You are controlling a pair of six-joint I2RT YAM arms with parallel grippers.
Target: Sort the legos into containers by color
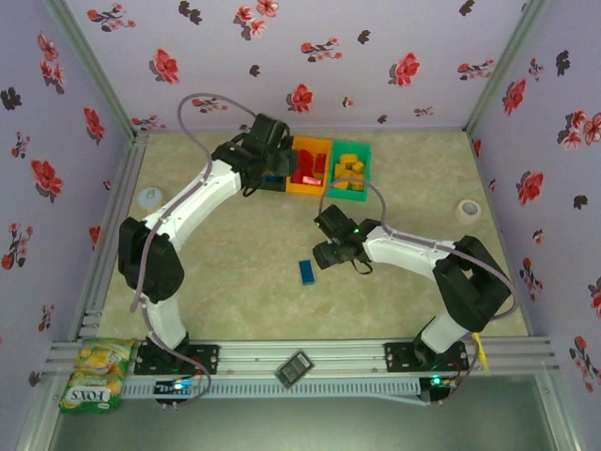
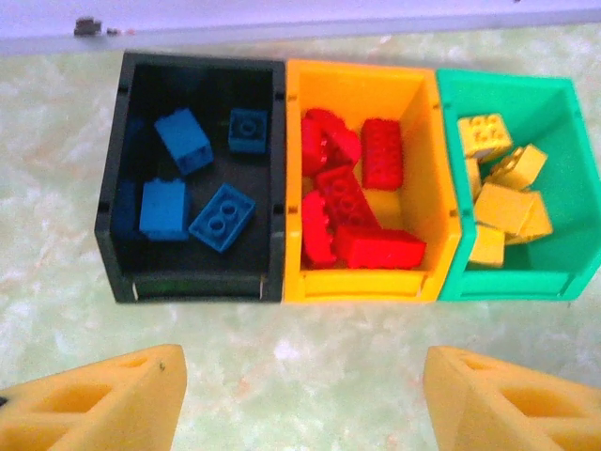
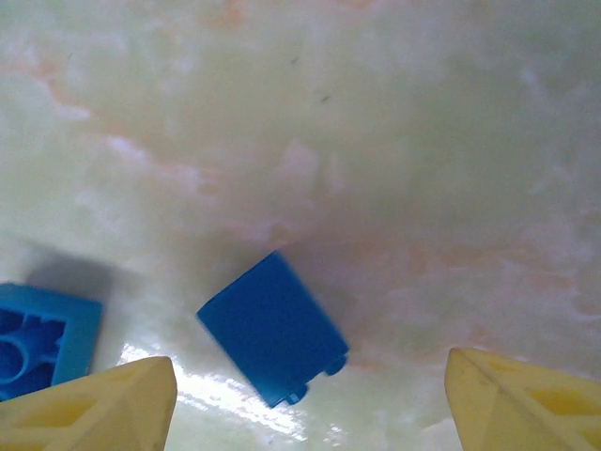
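Three containers stand in a row at the back. The black bin holds several blue legos, the orange bin several red ones, and the green bin several yellow ones. My left gripper hovers open just in front of the bins, with bare table between its fingers; from above, the left gripper covers most of the black bin. My right gripper is open low over a blue brick lying on the table. A second blue brick lies to its left. One blue brick sits beside the right gripper.
A yellow-green snack packet lies at the near left corner. A tape roll sits at the right wall and a white disc at the left wall. A small dark device rests on the front rail. Flowered walls enclose the table.
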